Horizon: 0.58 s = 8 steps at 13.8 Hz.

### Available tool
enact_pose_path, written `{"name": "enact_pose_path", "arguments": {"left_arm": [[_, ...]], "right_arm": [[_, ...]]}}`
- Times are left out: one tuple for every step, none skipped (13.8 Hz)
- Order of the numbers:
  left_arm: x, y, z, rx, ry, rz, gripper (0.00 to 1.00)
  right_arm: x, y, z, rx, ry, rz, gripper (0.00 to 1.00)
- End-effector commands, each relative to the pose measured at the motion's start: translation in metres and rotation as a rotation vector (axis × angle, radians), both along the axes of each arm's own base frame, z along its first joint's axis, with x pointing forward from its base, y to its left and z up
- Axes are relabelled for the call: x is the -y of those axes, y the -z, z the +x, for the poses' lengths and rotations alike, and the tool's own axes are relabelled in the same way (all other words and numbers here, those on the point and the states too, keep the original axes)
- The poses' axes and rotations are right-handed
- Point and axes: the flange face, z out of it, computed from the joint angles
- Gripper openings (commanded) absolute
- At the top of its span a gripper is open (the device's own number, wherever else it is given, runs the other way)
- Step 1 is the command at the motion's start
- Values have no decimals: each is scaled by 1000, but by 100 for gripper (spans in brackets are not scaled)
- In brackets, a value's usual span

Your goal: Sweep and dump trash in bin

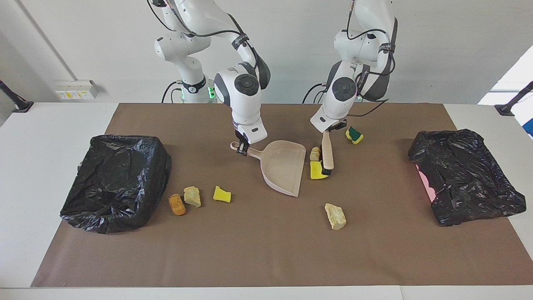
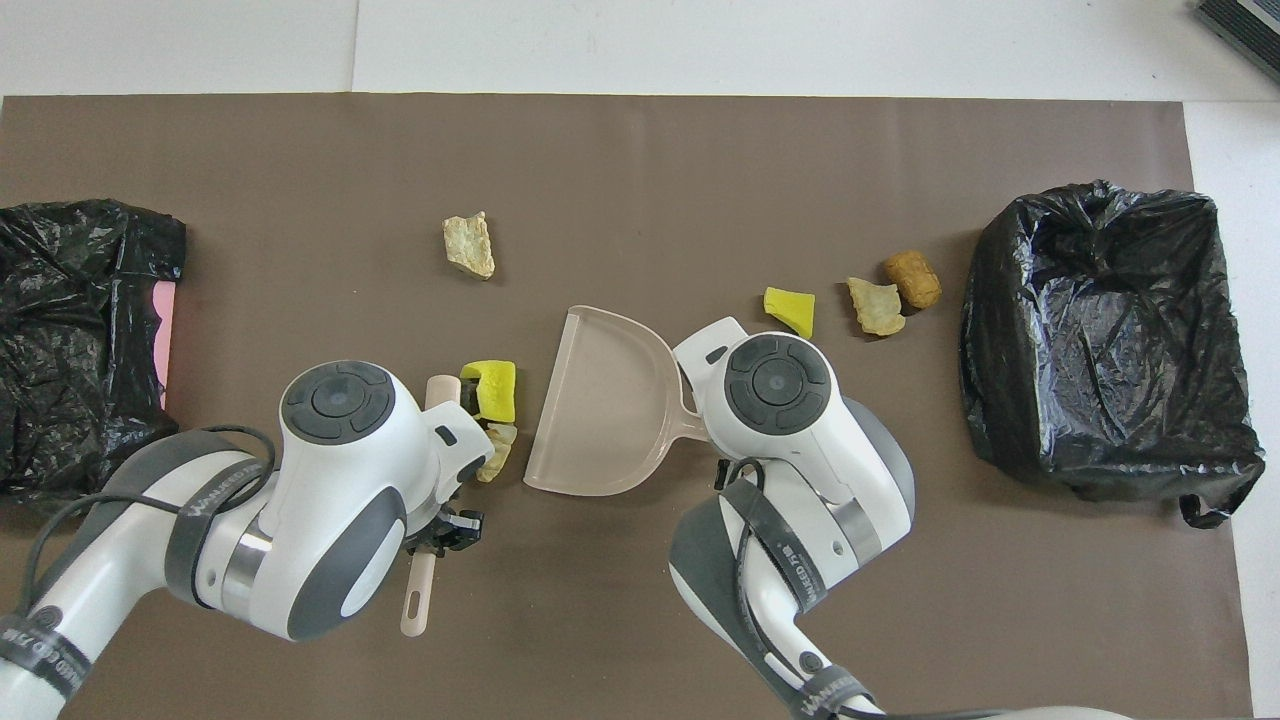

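My left gripper [image 1: 330, 130] is shut on the handle of the beige hand brush [image 1: 327, 152]. The brush's black bristles hold a yellow sponge chunk [image 1: 318, 172] and a beige lump [image 1: 315, 153] just short of the open mouth of the beige dustpan [image 1: 285, 166]. My right gripper [image 1: 240, 148] is shut on the dustpan's handle. A green-faced sponge [image 1: 354, 135] lies beside the left gripper. Another beige lump [image 2: 469, 245] lies farther from the robots. A yellow sponge [image 2: 790, 310], a beige lump [image 2: 876, 305] and an orange-brown lump [image 2: 912, 279] lie next to the black-lined bin [image 2: 1105, 330].
A second crumpled black bag [image 1: 466, 175] with a pink patch showing lies at the left arm's end of the table. A brown mat [image 1: 266, 250] covers the table. Bare mat stretches from the trash toward the table edge farthest from the robots.
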Motion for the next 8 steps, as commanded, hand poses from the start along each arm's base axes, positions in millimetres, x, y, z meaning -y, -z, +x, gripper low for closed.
{"name": "enact_pose_path", "arguments": {"left_arm": [[-27, -35, -12, -17, -121, 21, 0], [-36, -44, -16, -17, -156, 29, 0], [-44, -47, -24, -43, -185, 52, 0], [-48, -43, -33, -55, -229, 80, 0], [-53, -40, -44, -55, -274, 101, 0], [-59, -36, -56, -53, -312, 119, 0], [-65, -31, -69, -51, -339, 133, 0], [-73, -23, -81, -47, -382, 149, 0]], "right_arm": [[-1, 1, 0, 15, 20, -3, 0], [-1, 1, 0, 14, 20, -4, 0], [-1, 1, 0, 15, 20, -3, 0], [-1, 1, 0, 15, 20, -3, 0], [-1, 1, 0, 15, 20, -3, 0], [-1, 1, 0, 15, 18, -3, 0], [-1, 1, 0, 15, 18, -3, 0], [-1, 1, 0, 15, 20, -3, 0]]}}
